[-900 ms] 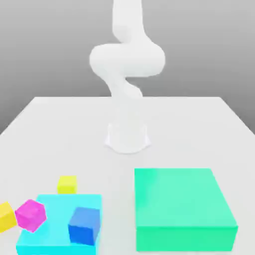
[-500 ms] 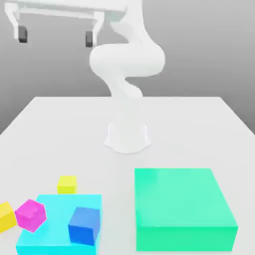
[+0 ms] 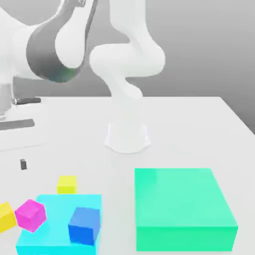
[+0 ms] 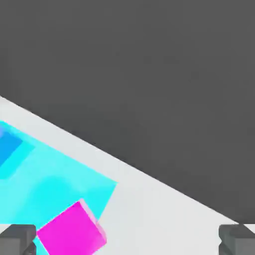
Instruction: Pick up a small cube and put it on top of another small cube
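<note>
Hanging over the exterior view's left part of the white table (image 3: 174, 124), the Panda's arm (image 3: 52, 47) bends down with its gripper (image 4: 127, 240) spread wide, the 2 fingertips (image 4: 17, 240) standing well apart. From where I stand, 1 dark fingertip shows above the tabletop, behind the small cubes. I count 4 of those, and the task doesn't say which is to be lifted or which is to carry it. The magenta cube (image 3: 31, 215) sits turned at an angle by the exterior view's left edge of the flat cyan block (image 3: 57, 219), overlapping it to my eye; I can't tell whether it rests on the block or leans on it. Over at the block's other side, the blue cube (image 3: 84, 226) appears on its top. Just behind the block is the yellow cube (image 3: 67, 185), and the orange-yellow cube (image 3: 7, 217) is beside the magenta one, partly cut off by the exterior view's left border. Across a strip of table, on the exterior view's right, lies the big green block (image 3: 182, 199), broad and low. Farther back, near the middle, the arm's pale base (image 3: 127, 139) stands on the table. The hand view also catches the magenta cube and the cyan block.
</note>
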